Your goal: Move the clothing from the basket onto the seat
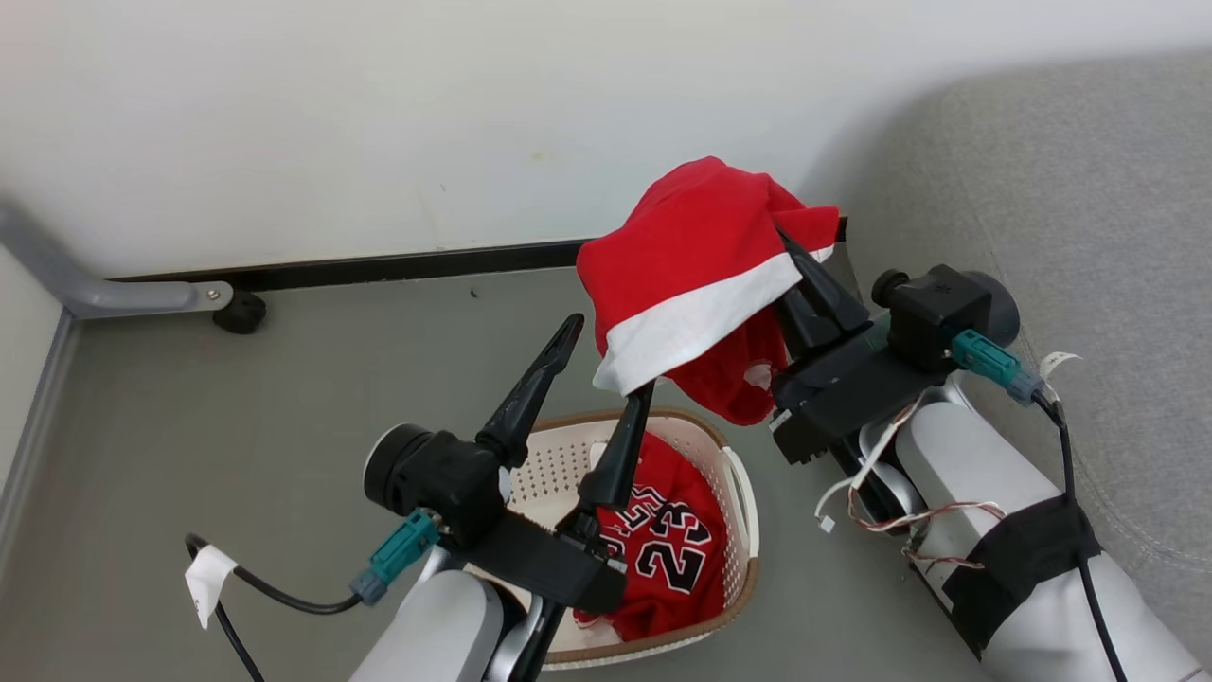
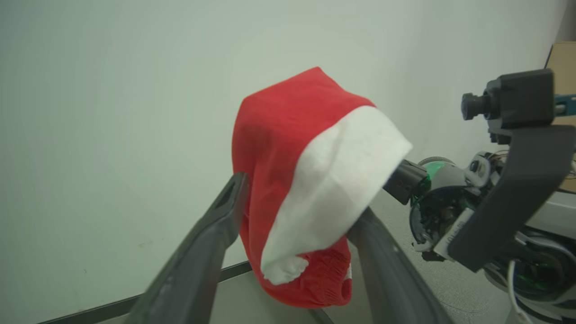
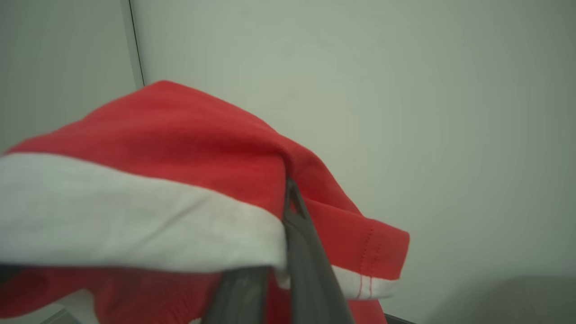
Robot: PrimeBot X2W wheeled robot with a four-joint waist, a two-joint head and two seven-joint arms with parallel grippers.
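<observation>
Clothing is sitting in two places: the red garment with the white stripe is hanging in the air, higher than the basket, with the right hand pressing together on its fabric. The left hand is standing spread wide, gripping nothing, the garment's lower edge drooping between its fingers. The number 23 jersey is lying in the basket on the grey floor, the seat off to the robot's right.

The white-striped red garment is held bunched above the cream basket — the 23 jersey is crumpled inside, near the grey seat.
</observation>
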